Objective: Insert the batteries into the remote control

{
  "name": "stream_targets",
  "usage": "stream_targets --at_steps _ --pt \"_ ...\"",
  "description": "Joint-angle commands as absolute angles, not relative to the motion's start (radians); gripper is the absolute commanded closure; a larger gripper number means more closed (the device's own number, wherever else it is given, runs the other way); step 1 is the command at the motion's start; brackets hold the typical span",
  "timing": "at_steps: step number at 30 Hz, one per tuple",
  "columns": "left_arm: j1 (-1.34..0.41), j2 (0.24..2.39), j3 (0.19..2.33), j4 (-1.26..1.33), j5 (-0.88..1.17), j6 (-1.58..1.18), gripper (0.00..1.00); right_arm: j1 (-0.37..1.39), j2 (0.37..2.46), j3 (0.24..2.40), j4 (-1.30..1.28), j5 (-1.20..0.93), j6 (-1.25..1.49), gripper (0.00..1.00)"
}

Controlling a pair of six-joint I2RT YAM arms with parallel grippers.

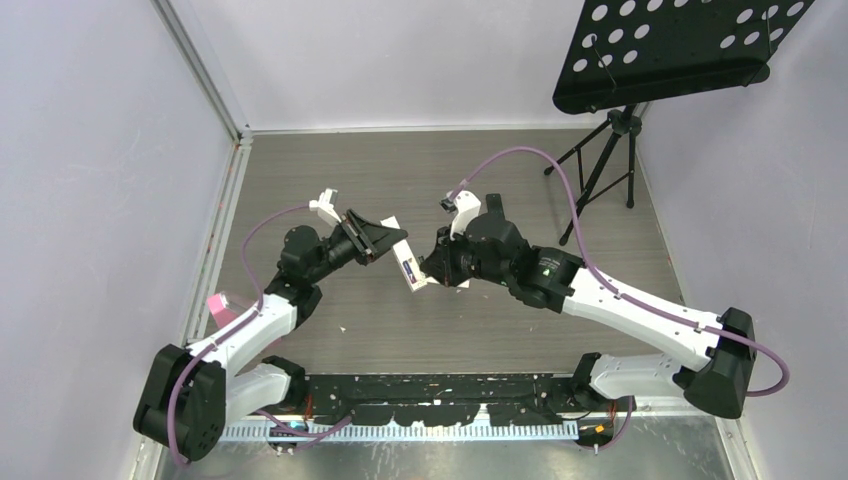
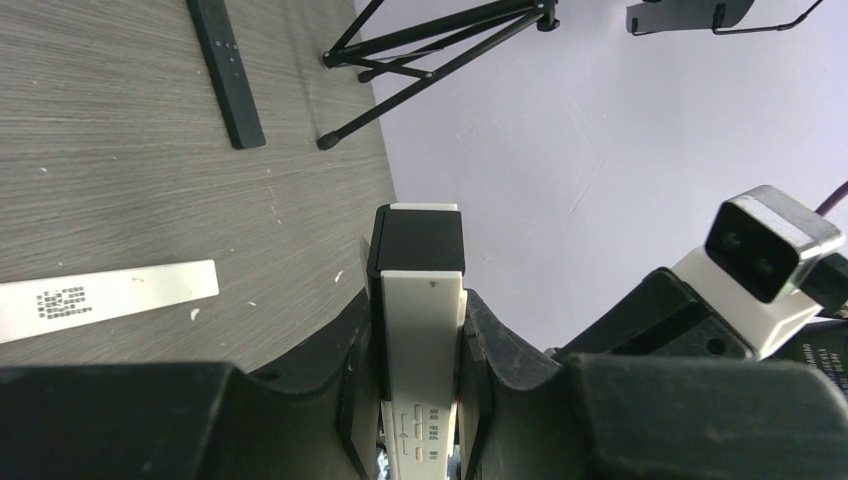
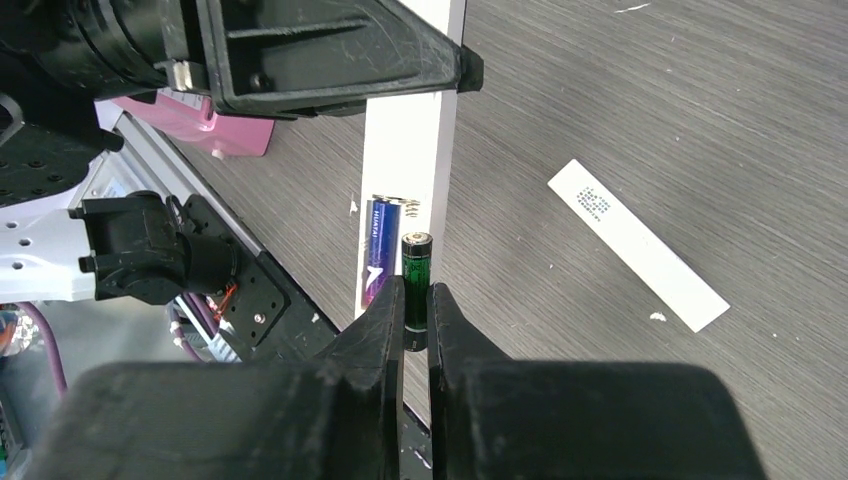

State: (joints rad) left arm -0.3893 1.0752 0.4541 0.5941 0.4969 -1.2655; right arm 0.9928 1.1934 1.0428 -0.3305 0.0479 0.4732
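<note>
Battery (image 3: pixel 416 262), green, likely light, rigid and slick, sits pinched by its base in right tool (image 3: pixel 415 300); left tool (image 2: pixel 420 335) clamps white remote (image 3: pixel 410 150).

Entry: the grey wood-grain tabletop (image 3: pixel 650 120) looked like matt laminate, lightly flecked. The white slab-shaped plastic remote control (image 2: pixel 420 350) was smooth and satin, its black end matt. The green cylindrical battery (image 3: pixel 416 265) had a glossy wrap and bare metal cap. The purple-blue cylindrical battery (image 3: pixel 376 255) had a glossy printed wrap. The right gripper (image 3: pixel 417 300) was matt black plastic.
</note>
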Motion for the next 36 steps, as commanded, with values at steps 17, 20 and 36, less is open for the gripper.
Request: stream_targets --at_steps 17,20,36 --pt "-0.387 1.068 0.452 0.662 0.484 -1.271 1.0 1.004 1.255 1.118 -0.342 0.051 0.497 0.85" --pt "-0.387 1.074 0.453 0.676 0.489 -1.284 1.0 1.005 1.26 1.118 -0.341 0.044 0.497 0.84" --pt "-0.387 1.077 0.456 0.683 0.486 -1.298 1.0 1.008 1.272 1.117 -0.345 0.028 0.496 0.74"
